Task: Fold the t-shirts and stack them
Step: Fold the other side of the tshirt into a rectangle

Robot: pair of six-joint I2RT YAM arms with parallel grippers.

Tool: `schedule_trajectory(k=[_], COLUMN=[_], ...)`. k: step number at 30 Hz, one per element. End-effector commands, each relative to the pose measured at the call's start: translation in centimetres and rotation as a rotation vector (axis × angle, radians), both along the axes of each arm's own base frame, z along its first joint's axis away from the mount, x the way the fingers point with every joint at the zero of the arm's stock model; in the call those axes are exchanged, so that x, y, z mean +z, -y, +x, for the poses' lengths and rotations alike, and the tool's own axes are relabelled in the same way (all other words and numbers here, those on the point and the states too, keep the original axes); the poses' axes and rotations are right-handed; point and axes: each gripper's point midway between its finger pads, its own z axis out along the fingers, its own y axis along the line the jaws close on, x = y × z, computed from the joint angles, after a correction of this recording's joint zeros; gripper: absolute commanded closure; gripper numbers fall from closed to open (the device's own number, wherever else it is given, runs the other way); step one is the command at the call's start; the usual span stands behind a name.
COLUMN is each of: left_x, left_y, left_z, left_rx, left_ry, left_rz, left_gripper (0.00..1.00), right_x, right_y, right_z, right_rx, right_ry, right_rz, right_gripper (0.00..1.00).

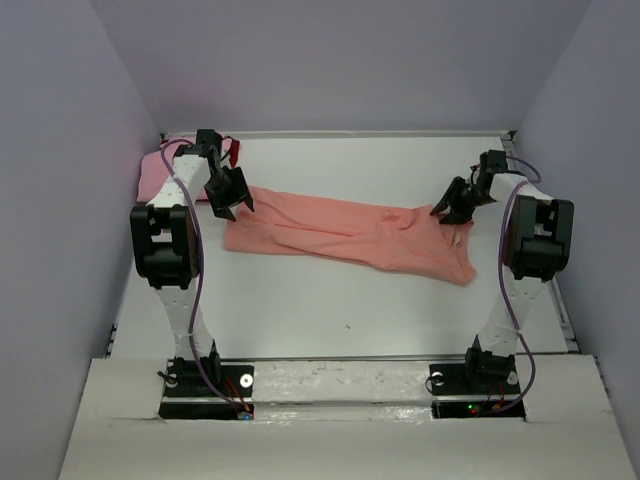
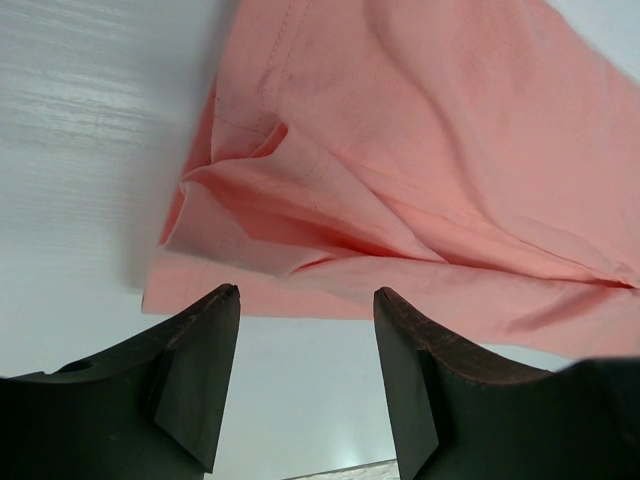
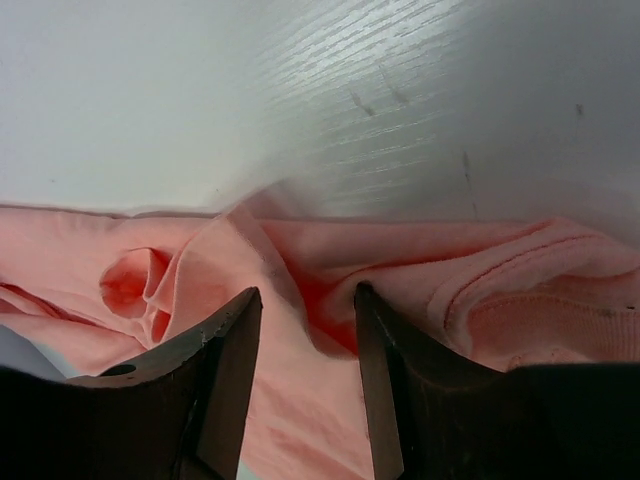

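A salmon-orange t-shirt [image 1: 350, 235] lies stretched out and wrinkled across the middle of the table, left to right. My left gripper [image 1: 235, 208] hangs open at its left end. In the left wrist view only bare table shows between the left gripper [image 2: 305, 295] fingers, with the shirt's folded edge [image 2: 250, 250] just beyond the tips. My right gripper [image 1: 447, 213] is at the shirt's right end. It stands open [image 3: 308, 292], its fingers either side of a raised fold of the fabric [image 3: 300, 380]. A lighter pink t-shirt [image 1: 152, 172] lies folded flat at the back left, a bit of dark red cloth [image 1: 233, 152] beside it.
Grey walls close in the white table [image 1: 330, 320] on three sides. The pink shirt sits in the back left corner right behind my left arm [image 1: 165, 240]. A raised white ledge [image 1: 340, 385] runs along the near edge between the arm bases.
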Motion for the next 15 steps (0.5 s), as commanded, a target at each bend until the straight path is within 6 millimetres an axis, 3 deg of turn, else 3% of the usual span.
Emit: schedule_trajectory(k=[1,4,7,13,15], left_x=[1.48,1.49,1.43,1.15,1.03], left_y=[-0.4,-0.38,-0.37,-0.33,-0.26], left_z=[0.37,0.38,0.34,0.3,0.25], left_rx=[-0.006,-0.003,0.0,0.005,0.007], left_ry=[0.025,0.025,0.024,0.023,0.019], left_rz=[0.006,0.005,0.004,0.001,-0.003], left_gripper=[0.34,0.34,0.34,0.34,0.34], right_x=[-0.02,-0.27,-0.16,0.28,0.33], right_y=[-0.03,-0.29,-0.51,-0.82,-0.86], right_z=[1.13,1.19,1.43,1.74,1.78], right_rx=[0.001,-0.003,-0.005,-0.004,-0.004], right_ry=[0.047,0.043,0.049,0.057,0.056], right_rz=[0.027,0.046,0.064,0.087,0.091], right_gripper=[0.52,0.52,0.61,0.67,0.75])
